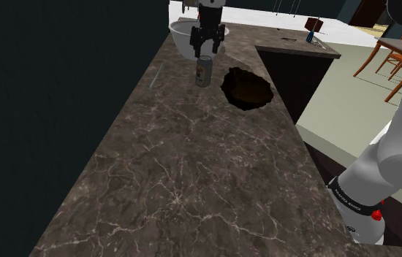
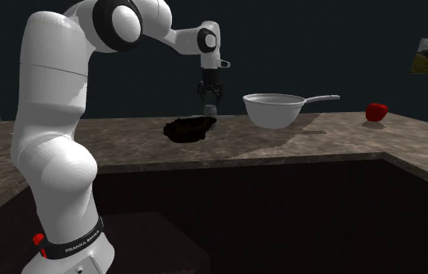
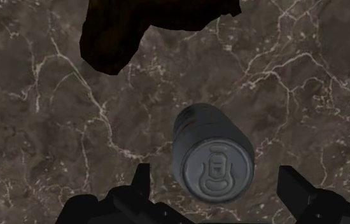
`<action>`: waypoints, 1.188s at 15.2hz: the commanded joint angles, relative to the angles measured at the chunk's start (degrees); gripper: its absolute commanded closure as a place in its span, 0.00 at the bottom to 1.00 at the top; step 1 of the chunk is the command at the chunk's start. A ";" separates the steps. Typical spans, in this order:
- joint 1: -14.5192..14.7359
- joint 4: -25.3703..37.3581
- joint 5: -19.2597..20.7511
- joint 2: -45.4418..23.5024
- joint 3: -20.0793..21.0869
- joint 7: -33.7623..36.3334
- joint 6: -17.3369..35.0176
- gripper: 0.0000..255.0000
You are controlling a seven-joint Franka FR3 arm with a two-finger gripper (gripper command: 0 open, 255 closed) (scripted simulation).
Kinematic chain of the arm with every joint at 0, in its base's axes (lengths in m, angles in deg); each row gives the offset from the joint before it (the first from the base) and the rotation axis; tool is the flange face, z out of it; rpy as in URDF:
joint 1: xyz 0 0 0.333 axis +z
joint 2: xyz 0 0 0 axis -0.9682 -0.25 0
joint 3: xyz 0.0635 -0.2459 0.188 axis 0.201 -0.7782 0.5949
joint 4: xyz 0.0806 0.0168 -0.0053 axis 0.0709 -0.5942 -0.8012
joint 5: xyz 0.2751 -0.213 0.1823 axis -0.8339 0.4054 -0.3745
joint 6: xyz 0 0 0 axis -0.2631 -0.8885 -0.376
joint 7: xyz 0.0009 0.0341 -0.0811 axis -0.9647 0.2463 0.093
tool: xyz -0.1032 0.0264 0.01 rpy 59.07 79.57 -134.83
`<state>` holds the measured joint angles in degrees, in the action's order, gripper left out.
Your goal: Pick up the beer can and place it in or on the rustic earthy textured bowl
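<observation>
The beer can (image 1: 204, 71) stands upright on the dark marble counter (image 1: 192, 175), silver-grey with a red band. My gripper (image 1: 208, 50) hangs just above it, open. In the wrist view the can's top (image 3: 214, 163) lies between the two spread fingers (image 3: 140, 183), which do not touch it; the gripper (image 3: 217, 183) is centred over it. The rough dark brown bowl (image 1: 248, 87) sits on the counter close beside the can, toward the shoulder view's right, and part of the bowl (image 3: 123, 32) shows beyond the can. In the second exterior view the gripper (image 2: 208, 107) is behind the bowl (image 2: 189, 130).
A white saucepan (image 1: 183, 33) stands just behind the can; the saucepan's (image 2: 276, 110) handle points to the second exterior view's right. A red object (image 2: 376, 112) sits further along the counter. The counter's edge drops off right of the bowl, with wooden chairs (image 1: 393, 60) beyond.
</observation>
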<state>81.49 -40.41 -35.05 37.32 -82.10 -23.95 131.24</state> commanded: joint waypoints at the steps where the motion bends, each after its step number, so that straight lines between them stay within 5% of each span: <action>1: 0.33 2.25 0.33 -1.99 0.10 0.34 0.13 0.00; 15: 0.29 -2.43 0.36 -2.26 0.07 0.37 5.07 0.00; 16: 0.29 -2.43 0.36 -2.26 0.07 0.37 5.07 1.00; 18: 0.29 -2.42 0.36 -2.27 0.06 0.36 5.07 1.00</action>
<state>81.80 -42.77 -34.71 35.07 -82.01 -23.58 136.31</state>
